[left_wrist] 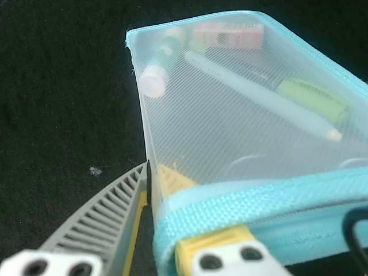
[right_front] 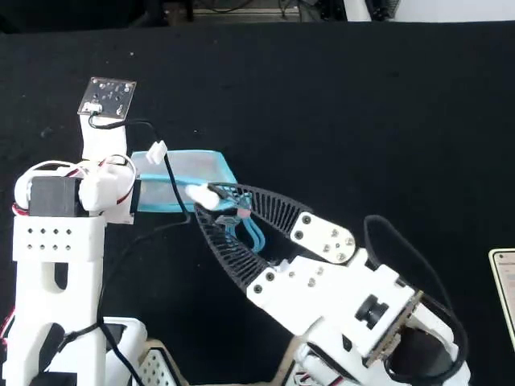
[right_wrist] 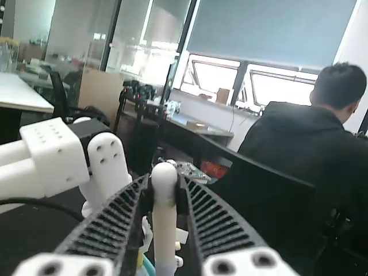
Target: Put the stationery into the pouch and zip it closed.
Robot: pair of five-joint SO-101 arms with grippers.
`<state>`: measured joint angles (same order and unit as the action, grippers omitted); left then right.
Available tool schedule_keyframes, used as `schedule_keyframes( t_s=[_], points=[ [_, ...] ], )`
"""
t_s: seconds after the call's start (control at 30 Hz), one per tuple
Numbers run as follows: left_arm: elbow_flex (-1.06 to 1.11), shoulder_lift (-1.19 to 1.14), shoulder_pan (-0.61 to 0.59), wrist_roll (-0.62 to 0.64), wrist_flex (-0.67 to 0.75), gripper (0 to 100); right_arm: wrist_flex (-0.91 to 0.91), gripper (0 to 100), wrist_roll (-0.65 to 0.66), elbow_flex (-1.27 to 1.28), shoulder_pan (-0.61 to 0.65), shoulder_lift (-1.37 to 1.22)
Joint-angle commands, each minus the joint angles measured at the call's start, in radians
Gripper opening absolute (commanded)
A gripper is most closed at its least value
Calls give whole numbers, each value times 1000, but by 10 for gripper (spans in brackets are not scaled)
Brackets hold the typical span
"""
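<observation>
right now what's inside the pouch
Through the mesh pouch: a blue pen, a green piece, a pink block and a capped tube. The zip band hides whatever lies beneath it.

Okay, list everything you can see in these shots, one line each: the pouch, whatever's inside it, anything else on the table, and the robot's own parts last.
table: one, black, under everything.
pouch: one, translucent with light-blue zip edging, held up by the left gripper.
pen: one, light blue, inside the pouch.
green item: one, green, inside the pouch beside the pen; too blurred to name.
pink-and-white block: one, inside the pouch at the end away from the zip edging.
tube: one, green with a pale cap, inside the pouch along its side edge.
white stick: one, white, by the pouch's edge.
phone: one, pale, at the table's edge.
left gripper: one, grey and yellow fingers, shut on the pouch's corner.
right gripper: one, black ribbed fingers, shut on the white stick.
</observation>
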<state>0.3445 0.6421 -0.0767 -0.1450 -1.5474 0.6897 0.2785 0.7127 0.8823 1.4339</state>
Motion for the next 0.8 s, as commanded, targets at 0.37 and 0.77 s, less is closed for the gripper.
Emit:
schedule_keyframes(
  t_s=[0.37,0.77],
  points=[
    [19,-17,12,8,11,30,-5,11,8,79,5,-4],
    [19,-17,12,8,11,30,-35,11,8,76,5,90]
  ],
)
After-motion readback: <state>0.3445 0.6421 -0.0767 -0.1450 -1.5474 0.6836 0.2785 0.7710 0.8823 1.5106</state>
